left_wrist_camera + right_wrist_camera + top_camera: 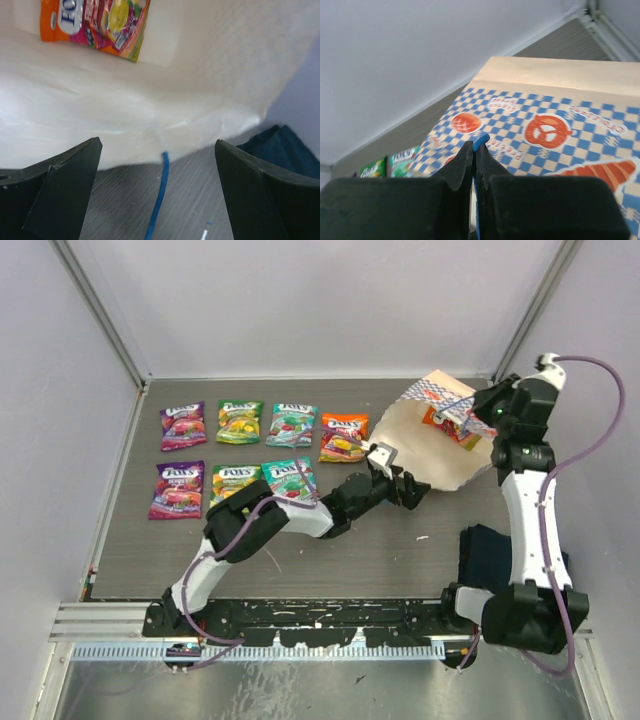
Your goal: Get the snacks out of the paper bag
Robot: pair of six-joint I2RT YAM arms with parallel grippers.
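A glossy orange candy packet (95,25) lies deep in the tan checkered paper bag (430,455), straight ahead of the nearer left gripper (159,145), jaws wide. The right gripper (475,147) (pinched on the thin blue cord handle (481,139)) props the bag.

From my left wrist, the orange packet (95,25) at upper left is cut by the top edge, with only the first letters of its logo showing, and the blue cord (159,195) runs off the bottom edge. From above, my right arm (530,520) covers part of the dark blue cloth (485,550) at lower right. In the right wrist view, my right gripper (473,150), pinched together, leaves the cord handle (481,140) showing between its fingers.
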